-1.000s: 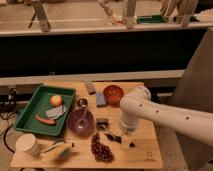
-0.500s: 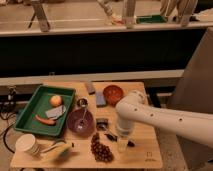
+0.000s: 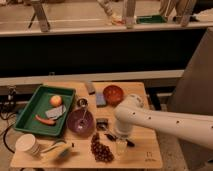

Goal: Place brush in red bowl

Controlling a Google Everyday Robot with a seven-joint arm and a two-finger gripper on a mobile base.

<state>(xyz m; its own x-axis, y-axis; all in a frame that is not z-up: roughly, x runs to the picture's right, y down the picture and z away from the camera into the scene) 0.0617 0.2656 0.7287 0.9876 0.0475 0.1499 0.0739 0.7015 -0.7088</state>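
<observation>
The brush (image 3: 111, 136) lies on the wooden table (image 3: 145, 150) near the front edge; only its dark ends show on either side of my gripper. My gripper (image 3: 120, 146) hangs from the white arm (image 3: 165, 122), which comes in from the right. It points straight down over the middle of the brush, at or just above it. The red bowl (image 3: 113, 93) stands behind it, towards the back of the table, with nothing in it that I can see.
A dark grape bunch (image 3: 100, 148) lies just left of the gripper. A purple bowl (image 3: 80, 121) holds a metal spoon. A green tray (image 3: 30, 107) with food is at the left. A white cup (image 3: 27, 145) and a yellow item (image 3: 57, 150) are at the front left. A grey-blue block (image 3: 100, 99) lies beside the red bowl.
The arm has swung a little to the left and towards the table's front edge, and the gripper has come down over the brush. Nothing on the table has moved.
</observation>
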